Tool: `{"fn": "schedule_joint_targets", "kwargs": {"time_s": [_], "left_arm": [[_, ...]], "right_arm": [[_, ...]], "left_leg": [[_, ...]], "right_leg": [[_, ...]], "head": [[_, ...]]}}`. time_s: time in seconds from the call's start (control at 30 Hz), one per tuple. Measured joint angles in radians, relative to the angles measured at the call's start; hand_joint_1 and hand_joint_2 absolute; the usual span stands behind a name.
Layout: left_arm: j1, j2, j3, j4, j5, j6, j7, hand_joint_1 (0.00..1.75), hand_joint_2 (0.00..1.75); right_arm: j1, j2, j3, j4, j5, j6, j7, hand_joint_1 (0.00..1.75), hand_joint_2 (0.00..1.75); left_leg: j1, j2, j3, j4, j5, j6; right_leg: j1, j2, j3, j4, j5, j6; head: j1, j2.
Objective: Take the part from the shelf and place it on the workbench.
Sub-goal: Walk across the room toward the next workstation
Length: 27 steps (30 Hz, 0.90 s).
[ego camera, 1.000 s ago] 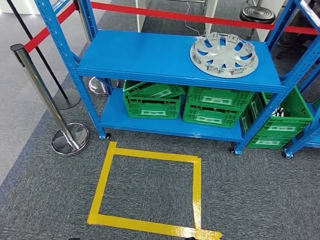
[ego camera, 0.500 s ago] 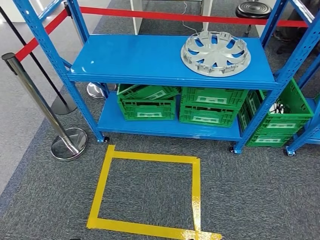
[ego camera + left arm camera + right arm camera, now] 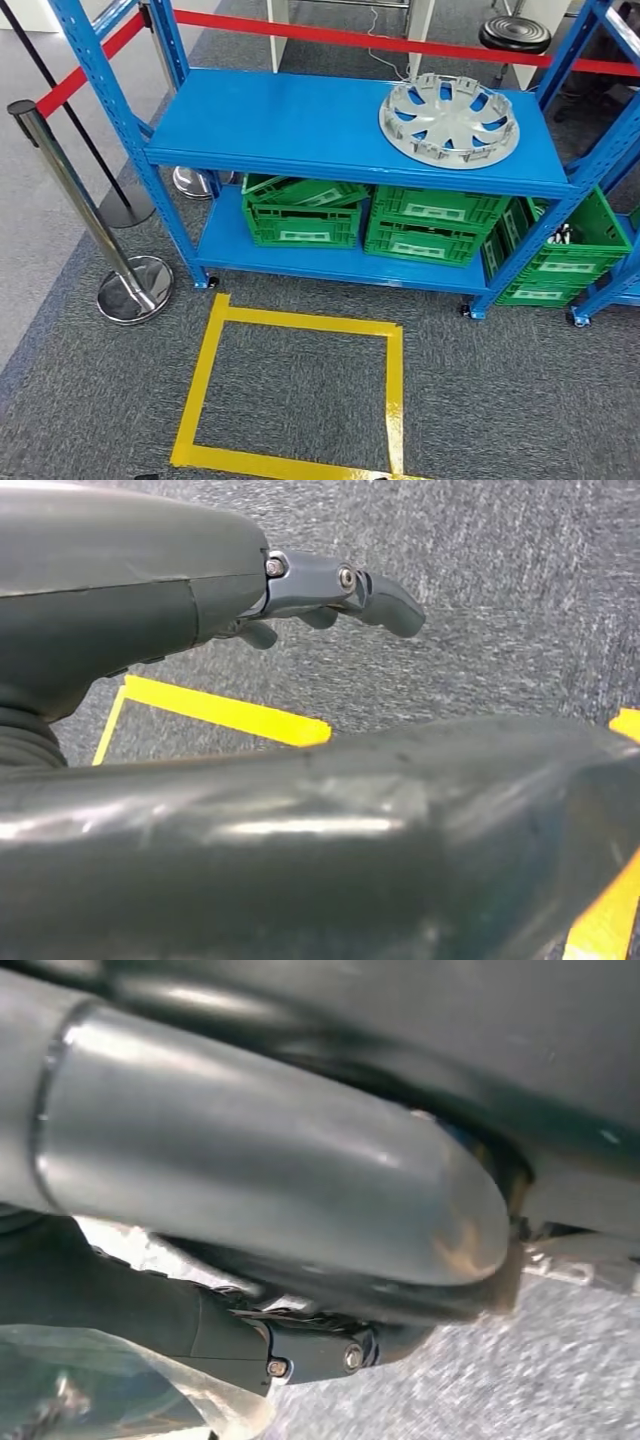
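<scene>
Here, silver hubcap [image 3: 449, 122] on blue shelf [image 3: 302, 120], left hand [image 3: 332, 590] over carpet.

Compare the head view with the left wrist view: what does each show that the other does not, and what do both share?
Head view alone: the silver wheel cover lying flat on the blue shelf, green crates beneath, a chrome post with red rope.

Left wrist view alone: the left hand, its fingers extended over the floor, holding nothing.

Both: grey carpet and the yellow tape rectangle.
</scene>
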Motion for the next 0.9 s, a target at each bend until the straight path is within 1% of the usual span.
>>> {"fn": "schedule_joint_targets", "kwargs": {"time_s": [0.03,0.07,0.1,0.13,0.17,0.2,0.23,0.3,0.33,0.37,0.4,0.43,0.5,0.53,0.57,0.6,0.67,0.7,0.73,0.8,0.83,0.87,0.9], "left_arm": [[0.001,0.000,0.001,0.000,0.000,0.000,0.000,0.00,0.00],[0.001,0.000,0.001,0.000,0.000,0.000,0.000,0.00,0.00],[0.002,0.000,0.002,0.000,0.000,0.000,0.000,0.00,0.00],[0.002,0.000,0.003,0.000,0.000,0.000,0.000,0.00,0.00],[0.002,-0.001,0.004,0.000,0.000,0.000,0.000,0.00,0.00],[0.002,-0.001,0.005,0.000,0.000,0.000,0.000,0.00,0.00],[0.001,-0.001,0.006,0.000,-0.001,0.000,0.000,0.00,0.00],[-0.001,-0.001,0.007,0.000,-0.002,0.000,-0.001,0.00,0.00],[-0.002,-0.001,0.007,0.000,-0.002,-0.001,-0.001,0.00,0.00],[-0.004,-0.001,0.007,0.000,-0.003,-0.001,-0.002,0.00,0.00],[-0.005,-0.001,0.007,0.000,-0.003,-0.001,-0.002,0.00,0.00],[-0.006,-0.001,0.007,0.000,-0.003,-0.001,-0.002,0.00,0.00],[-0.004,0.000,0.007,0.000,-0.003,-0.003,-0.003,0.00,0.00],[-0.002,0.000,0.007,0.000,-0.003,-0.004,-0.003,0.00,0.00],[0.000,0.000,0.007,0.000,-0.003,-0.004,-0.003,0.00,0.00],[0.001,0.000,0.007,0.000,-0.003,-0.004,-0.003,0.00,0.00],[0.002,0.001,0.008,0.000,-0.003,-0.004,-0.003,0.00,0.00],[0.003,0.001,0.009,0.000,-0.003,-0.004,-0.003,0.00,0.00],[0.003,0.001,0.009,0.000,-0.003,-0.004,-0.003,0.00,0.00],[0.004,0.000,0.010,0.000,-0.003,-0.004,-0.002,0.00,0.00],[0.004,0.000,0.010,0.000,-0.003,-0.004,-0.002,0.00,0.00],[0.004,0.000,0.010,0.000,-0.003,-0.004,-0.002,0.00,0.00],[0.003,0.000,0.011,0.000,-0.003,-0.004,-0.002,0.00,0.00]], "right_arm": [[-0.002,0.000,0.000,0.000,0.000,0.000,-0.002,0.00,0.00],[-0.004,0.000,0.000,0.000,-0.001,0.000,-0.002,0.00,0.00],[-0.005,0.000,-0.001,0.000,-0.001,0.001,-0.001,0.00,0.00],[-0.005,0.000,-0.001,0.000,0.000,0.001,0.001,0.00,0.00],[-0.004,0.000,-0.002,0.000,0.000,0.001,0.002,0.00,0.00],[-0.003,0.000,-0.002,0.001,0.000,0.002,0.004,0.00,0.00],[-0.001,0.000,-0.003,0.001,0.001,0.002,0.004,0.00,0.00],[0.000,0.000,-0.003,0.002,0.002,0.003,0.003,0.00,0.00],[0.000,0.000,-0.003,0.002,0.002,0.003,0.003,0.00,0.00],[0.000,0.000,-0.003,0.002,0.003,0.004,0.004,0.00,0.00],[0.000,0.000,-0.003,0.002,0.003,0.004,0.004,0.00,0.00],[0.000,0.000,-0.003,0.002,0.003,0.005,0.005,0.00,0.00],[0.001,0.000,-0.003,0.002,0.004,0.006,0.006,0.00,0.00],[0.002,0.000,-0.003,0.002,0.004,0.006,0.007,0.00,0.00],[0.003,0.000,-0.003,0.002,0.005,0.007,0.007,0.00,0.00],[0.003,0.000,-0.003,0.002,0.005,0.007,0.007,0.00,0.00],[0.005,0.000,-0.003,0.002,0.006,0.007,0.007,0.00,0.00],[0.005,0.000,-0.003,0.002,0.006,0.007,0.007,0.00,0.00],[0.006,0.000,-0.003,0.002,0.006,0.007,0.007,0.00,0.00],[0.007,0.000,-0.003,0.002,0.006,0.006,0.007,0.00,0.00],[0.007,0.001,-0.003,0.002,0.006,0.006,0.007,0.00,0.00],[0.007,0.000,-0.003,0.001,0.006,0.006,0.007,0.00,0.00],[0.007,0.000,-0.003,0.001,0.006,0.005,0.007,0.00,0.00]], "left_leg": [[0.000,0.001,0.006,0.000,-0.006,0.000],[0.000,0.001,0.015,0.000,-0.014,-0.001],[0.000,0.000,0.026,0.000,-0.021,-0.002],[0.000,-0.001,0.038,0.000,-0.030,-0.005],[0.000,-0.001,0.048,0.000,-0.038,-0.009],[-0.001,-0.001,0.053,0.001,-0.045,-0.014],[-0.001,0.000,0.054,0.002,-0.050,-0.021],[-0.002,0.002,0.057,0.009,-0.055,-0.032],[-0.001,0.003,0.058,0.019,-0.056,-0.037],[-0.001,0.003,0.052,0.042,-0.060,-0.041],[0.000,0.003,0.034,0.081,-0.069,-0.046],[0.002,0.002,0.003,0.137,-0.085,-0.051],[0.004,0.002,-0.075,0.255,-0.130,-0.059],[0.005,0.002,-0.106,0.289,-0.142,-0.061],[0.005,0.002,-0.124,0.294,-0.136,-0.062],[0.006,0.002,-0.127,0.266,-0.109,-0.061],[0.005,0.002,-0.108,0.155,-0.015,-0.056],[0.003,0.002,-0.099,0.104,0.013,-0.052],[0.001,0.002,-0.093,0.073,0.031,-0.046],[-0.003,0.001,-0.090,0.055,0.025,-0.033],[-0.001,-0.001,-0.082,0.050,0.030,-0.027],[0.000,-0.002,-0.072,0.043,0.029,-0.020],[0.002,-0.003,-0.060,0.037,0.026,-0.014]], "right_leg": [[-0.001,-0.001,-0.026,0.030,-0.001,0.003],[-0.002,-0.002,-0.033,0.023,0.021,0.006],[-0.003,-0.003,-0.024,-0.018,0.062,0.007],[-0.005,-0.003,-0.007,-0.079,0.112,0.007],[-0.004,-0.005,0.008,-0.131,0.147,0.004],[-0.003,-0.007,0.020,-0.177,0.160,0.000],[0.000,-0.009,0.025,-0.199,0.165,-0.008],[0.002,-0.009,0.034,-0.214,0.153,-0.028],[0.001,-0.007,0.043,-0.216,0.156,-0.037],[-0.001,-0.006,0.055,-0.221,0.151,-0.044],[-0.003,-0.006,0.069,-0.225,0.147,-0.049],[-0.004,-0.007,0.079,-0.228,0.141,-0.053],[-0.005,-0.004,0.097,-0.229,0.127,-0.057],[-0.005,-0.002,0.106,-0.229,0.119,-0.057],[-0.005,0.001,0.118,-0.229,0.110,-0.057],[-0.005,0.003,0.131,-0.229,0.100,-0.055],[-0.005,0.005,0.157,-0.230,0.078,-0.049],[-0.003,0.005,0.165,-0.231,0.068,-0.044],[-0.002,0.005,0.169,-0.233,0.060,-0.038],[0.000,0.004,0.180,-0.236,0.055,-0.025],[0.000,0.003,0.182,-0.231,0.054,-0.020],[0.000,0.001,0.179,-0.212,0.055,-0.016],[0.000,0.000,0.159,-0.177,0.052,-0.012]], "head": [[0.001,0.000],[0.001,0.000],[0.002,0.000],[0.002,0.000],[0.002,0.000],[0.001,0.000],[0.000,0.000],[-0.002,0.000],[-0.002,0.000],[-0.005,0.000],[-0.007,0.000],[-0.010,0.000],[-0.013,0.000],[-0.013,0.000],[-0.013,0.000],[-0.014,0.000],[-0.014,0.000],[-0.015,0.000],[-0.016,0.000],[-0.018,0.000],[-0.018,0.000],[-0.016,0.000],[-0.014,0.000]]}}
